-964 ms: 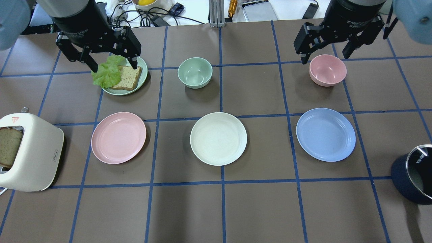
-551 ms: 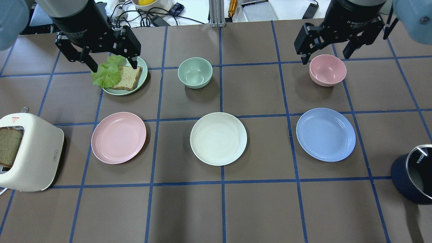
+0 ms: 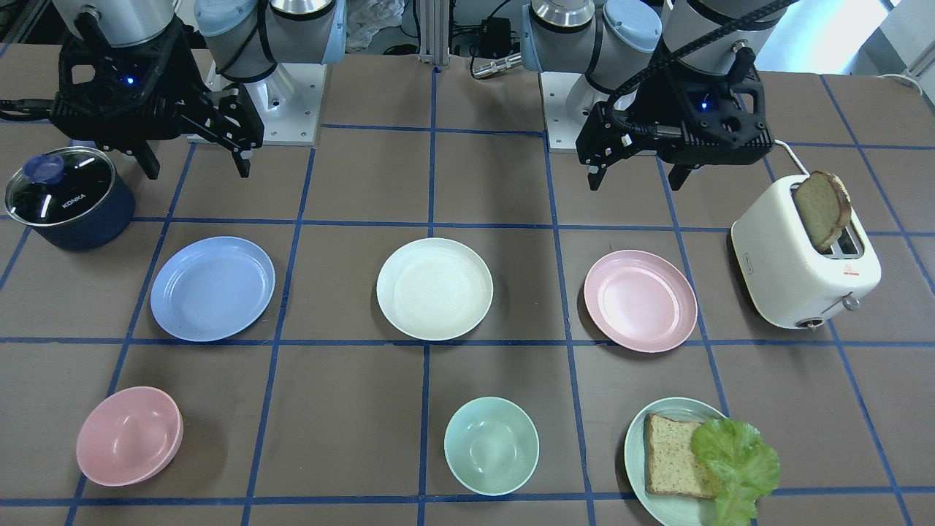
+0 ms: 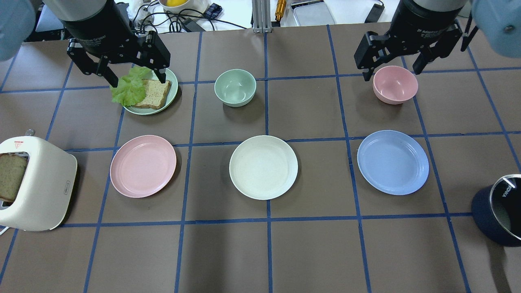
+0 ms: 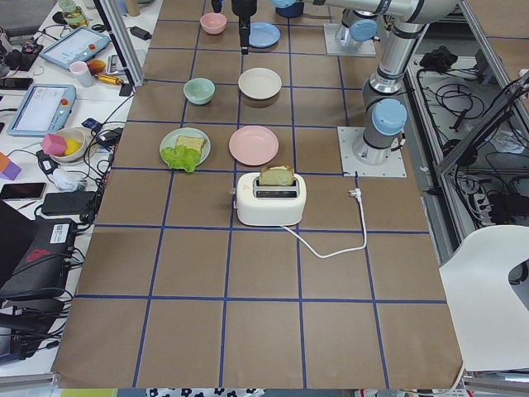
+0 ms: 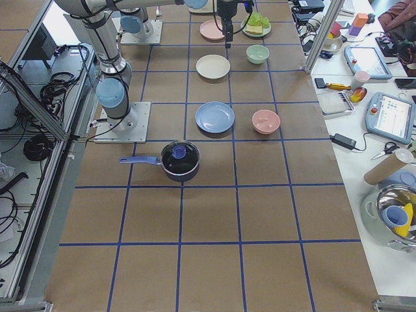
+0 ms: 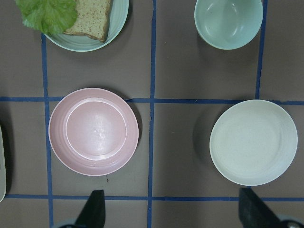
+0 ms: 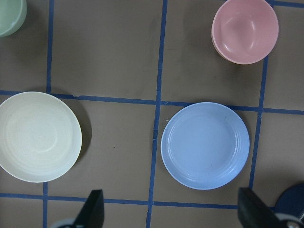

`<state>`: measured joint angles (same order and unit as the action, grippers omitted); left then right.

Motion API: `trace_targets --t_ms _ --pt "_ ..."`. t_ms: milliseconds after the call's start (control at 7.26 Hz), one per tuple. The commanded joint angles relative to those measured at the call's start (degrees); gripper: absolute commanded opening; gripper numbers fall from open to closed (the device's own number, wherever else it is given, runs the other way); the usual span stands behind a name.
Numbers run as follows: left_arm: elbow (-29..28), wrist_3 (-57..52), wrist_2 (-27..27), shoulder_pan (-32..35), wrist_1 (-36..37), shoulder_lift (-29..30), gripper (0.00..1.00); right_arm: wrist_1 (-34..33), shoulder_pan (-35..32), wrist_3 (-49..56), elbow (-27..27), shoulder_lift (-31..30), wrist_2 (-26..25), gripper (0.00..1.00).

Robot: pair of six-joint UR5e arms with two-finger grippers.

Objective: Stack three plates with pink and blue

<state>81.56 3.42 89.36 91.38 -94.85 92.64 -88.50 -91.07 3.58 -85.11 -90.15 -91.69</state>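
Observation:
Three equal plates lie apart in a row across the table: the pink plate (image 4: 143,166) (image 3: 640,300) (image 7: 93,131), the cream-white plate (image 4: 263,167) (image 3: 434,288) (image 7: 253,142) (image 8: 38,137) and the light blue plate (image 4: 392,162) (image 3: 212,288) (image 8: 205,145). My left gripper (image 4: 138,81) (image 3: 634,183) (image 7: 173,211) hangs open and empty high above the table, on the robot's side of the pink plate. My right gripper (image 4: 391,71) (image 3: 197,172) (image 8: 174,211) hangs open and empty, equally high, on the robot's side of the blue plate.
A mint plate (image 4: 173,95) with bread and lettuce, a mint bowl (image 4: 235,87) and a pink bowl (image 4: 395,84) stand in the far row. A white toaster (image 4: 36,187) with bread stands beside the pink plate. A dark lidded pot (image 4: 498,211) stands beside the blue plate.
My right gripper has shifted very slightly. The left gripper and the plates have not moved.

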Motion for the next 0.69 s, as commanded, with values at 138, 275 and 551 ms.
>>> trace_targets --t_ms 138,275,551 --pt "0.00 0.01 0.02 -0.06 -0.07 -0.26 1.00 -0.18 -0.08 0.02 -0.05 0.06 0.11 1.00" --pt "0.09 0.01 0.02 -0.06 -0.07 -0.44 1.00 -0.18 0.01 0.02 -0.05 0.07 0.02 1.00" --pt "0.09 0.01 0.02 0.03 -0.07 -0.26 1.00 -0.35 -0.08 -0.07 -0.05 0.24 0.20 1.00"
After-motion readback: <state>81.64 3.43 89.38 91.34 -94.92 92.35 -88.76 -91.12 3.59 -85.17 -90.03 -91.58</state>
